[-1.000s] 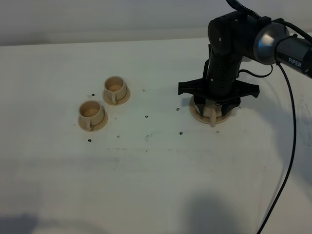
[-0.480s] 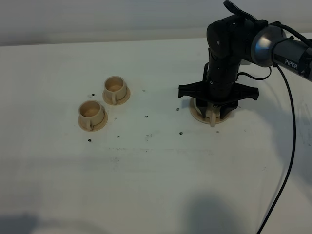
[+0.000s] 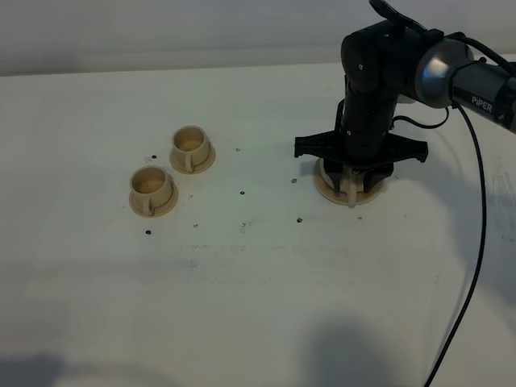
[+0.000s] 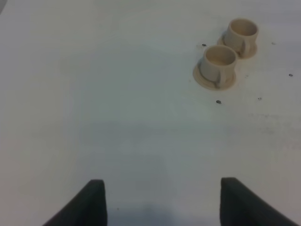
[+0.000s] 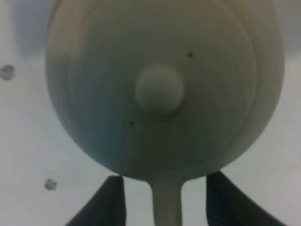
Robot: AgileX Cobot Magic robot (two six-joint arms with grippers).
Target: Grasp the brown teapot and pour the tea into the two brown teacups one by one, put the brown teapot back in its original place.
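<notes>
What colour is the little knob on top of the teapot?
The knob is pale tan, like the whole brown teapot; clearest in the right wrist view.

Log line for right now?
phase: pre-grasp | right gripper: open, straddling teapot handle | teapot: on coaster | left gripper: open, empty | cups: on saucers

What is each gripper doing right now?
Left gripper: open, holding nothing.
Right gripper: open, fingers either side of the handle of the brown teapot.

Lighting is diffuse and even; the white table (image 3: 242,306) reads bright. Soft dark shadows fall along its near edge in the high view. The right wrist view is blurred: the teapot (image 5: 164,89) is out of focus and shaded.
</notes>
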